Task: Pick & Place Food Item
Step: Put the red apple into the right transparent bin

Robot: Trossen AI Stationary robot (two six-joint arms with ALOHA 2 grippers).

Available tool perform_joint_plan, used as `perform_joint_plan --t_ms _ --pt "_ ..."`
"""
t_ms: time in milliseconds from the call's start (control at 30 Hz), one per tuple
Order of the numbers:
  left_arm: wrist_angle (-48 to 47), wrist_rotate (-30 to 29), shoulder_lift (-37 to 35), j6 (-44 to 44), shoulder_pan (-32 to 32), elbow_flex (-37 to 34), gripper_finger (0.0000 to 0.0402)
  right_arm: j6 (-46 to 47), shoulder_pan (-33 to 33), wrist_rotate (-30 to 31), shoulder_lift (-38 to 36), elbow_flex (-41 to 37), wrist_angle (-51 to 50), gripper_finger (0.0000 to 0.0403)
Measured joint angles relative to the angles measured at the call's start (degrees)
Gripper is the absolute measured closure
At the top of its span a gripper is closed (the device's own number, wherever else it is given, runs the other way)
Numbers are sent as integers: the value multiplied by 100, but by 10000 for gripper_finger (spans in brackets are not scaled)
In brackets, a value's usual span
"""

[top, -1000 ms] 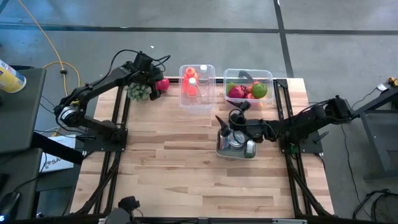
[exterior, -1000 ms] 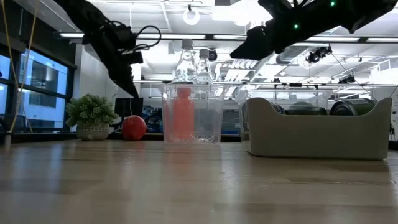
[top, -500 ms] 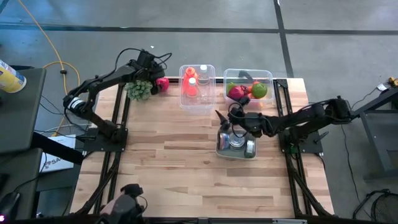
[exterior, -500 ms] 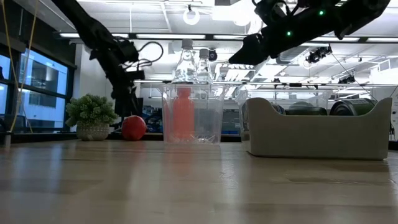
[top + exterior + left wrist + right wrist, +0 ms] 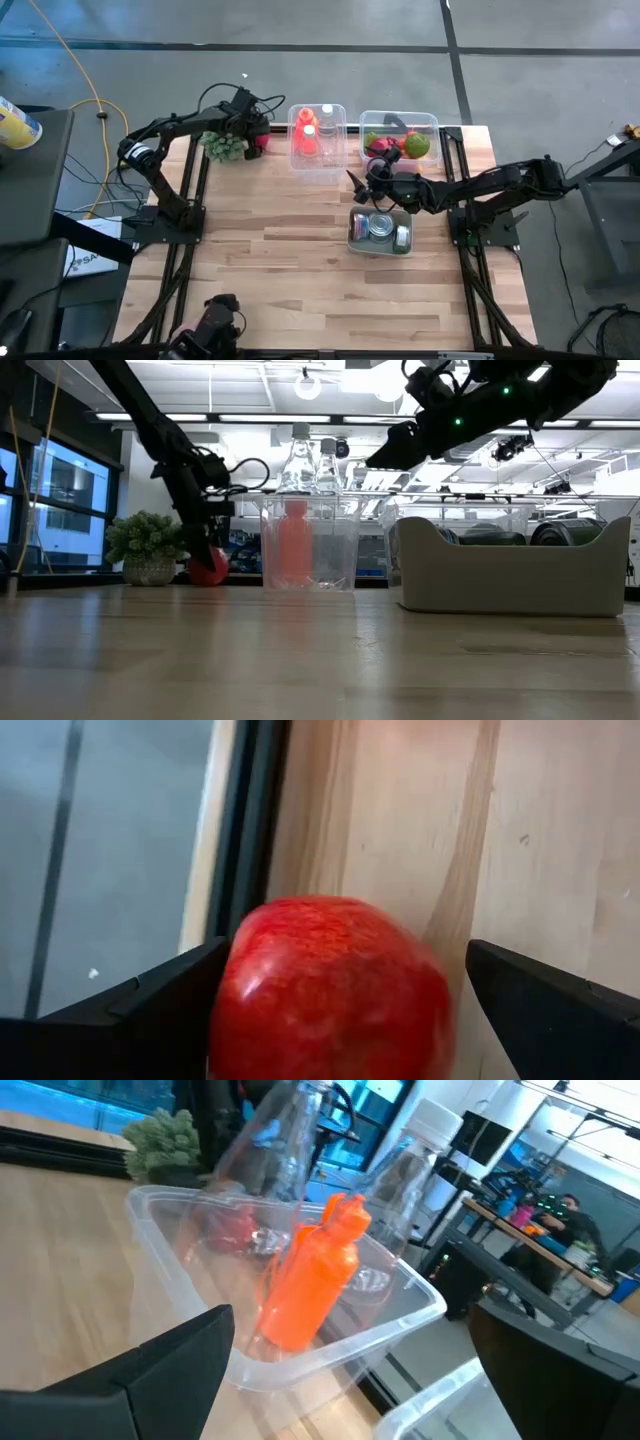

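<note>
A red apple (image 5: 263,137) rests on the table at the far left, beside a small green plant (image 5: 225,146). It also shows in the low view (image 5: 210,567) and in the left wrist view (image 5: 335,985). My left gripper (image 5: 256,134) is open and low over the apple, with one finger (image 5: 170,1000) on each side of it. My right gripper (image 5: 352,187) is open and empty. It is in the air between the grey caddy (image 5: 352,232) and the bottle bin (image 5: 318,165), and points at the bin (image 5: 300,1350). My left gripper comes at the apple slanting down from the table's left, with its fingers at the apple's two sides (image 5: 235,990). The apple rests on the table. I cannot tell whether a finger touches it.
A clear bin with an orange bottle (image 5: 306,137) and clear bottles stands at the far middle. A clear bin of fruit (image 5: 400,142) stands to its right. The grey caddy (image 5: 510,565) holds several cans. Bare wood lies toward the near edge.
My left gripper has come down and now straddles the apple. My right gripper has gone from over the caddy toward the far edge and the bottle bin.
</note>
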Motion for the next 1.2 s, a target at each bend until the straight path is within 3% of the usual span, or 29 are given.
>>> perform_joint_plan --t_ms 267,667,833,1033,1200 --pt "-146 -223 297 -24 0 2 12 26 50 -156 0 0 0 10" --pt "-697 -339 206 -125 -269 9 59 74 432 -153 0 0 2 10" --pt "-882 -1027 -360 41 -747 2 57 83 788 90 0 0 2 10" --pt "-1196 -1047 -1412 -204 -1450 0 57 820 1248 214 0 0 2 10" --pt "-1475 -1047 -2401 -597 -2223 1 57 2653 1684 -747 0 0 6 10"
